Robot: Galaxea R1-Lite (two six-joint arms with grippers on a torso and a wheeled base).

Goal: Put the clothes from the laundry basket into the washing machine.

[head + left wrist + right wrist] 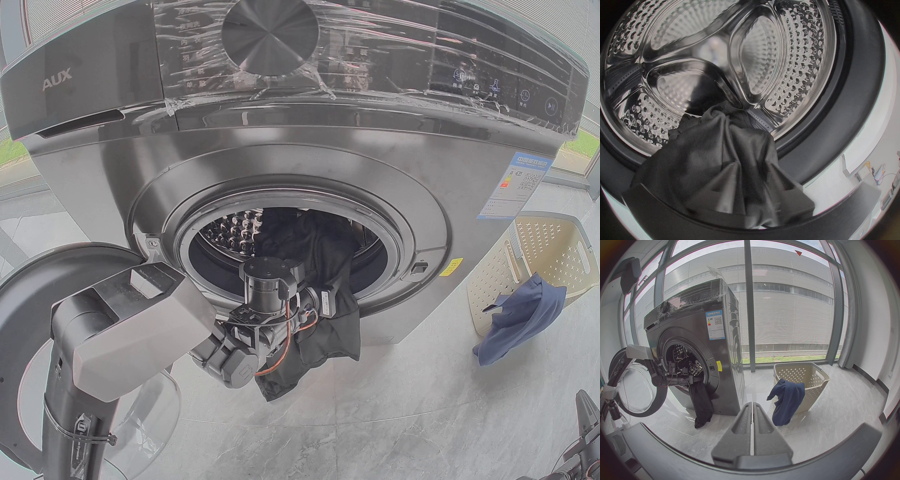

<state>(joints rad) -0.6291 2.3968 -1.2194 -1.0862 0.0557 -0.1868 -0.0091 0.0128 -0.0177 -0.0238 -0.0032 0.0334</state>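
Observation:
The washing machine (375, 156) stands with its round opening uncovered. My left gripper (753, 164) is at the opening's lower rim, closing on a black garment (328, 331). The cloth (703, 150) is bunched between the fingers; part lies inside the drum (756, 53) and the rest hangs over the rim toward the floor. A beige laundry basket (559, 250) stands to the machine's right with a blue garment (519, 319) draped over its near rim. My right gripper (752, 404) is shut and empty, low and well back from the basket (815, 377).
The machine's door (31, 312) is swung wide open at the left, beside my left arm. Grey tiled floor (406, 406) stretches between machine and basket. Behind the basket are tall windows (793, 302) and a white wall at the right.

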